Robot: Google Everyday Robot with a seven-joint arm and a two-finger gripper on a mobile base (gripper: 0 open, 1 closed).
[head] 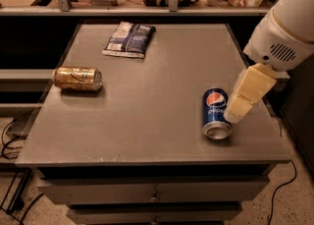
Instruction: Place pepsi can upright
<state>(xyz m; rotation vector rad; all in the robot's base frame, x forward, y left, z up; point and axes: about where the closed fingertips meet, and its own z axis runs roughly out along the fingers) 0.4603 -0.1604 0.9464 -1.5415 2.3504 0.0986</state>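
Your gripper (pixel 235 115) hangs just right of the pepsi can (pixel 215 110), which lies on its side near the table's (pixel 147 126) front-right corner, likely positioned for a sideways grasp, though you cannot tell whether it is spread or closed.

You see the counter (pixel 147 121) has a matt grey top, slightly grainy. The pepsi can (pixel 216 112), near the right edge, is glossy painted metal with a bare silver end. The end effector (pixel 238 111), just beside it at the right edge, looks like smooth matt cream plastic. The gold can (pixel 77 78) near the left edge is shiny metal. The packet (pixel 129 39) near the far edge looks like crinkled film with a light shine.
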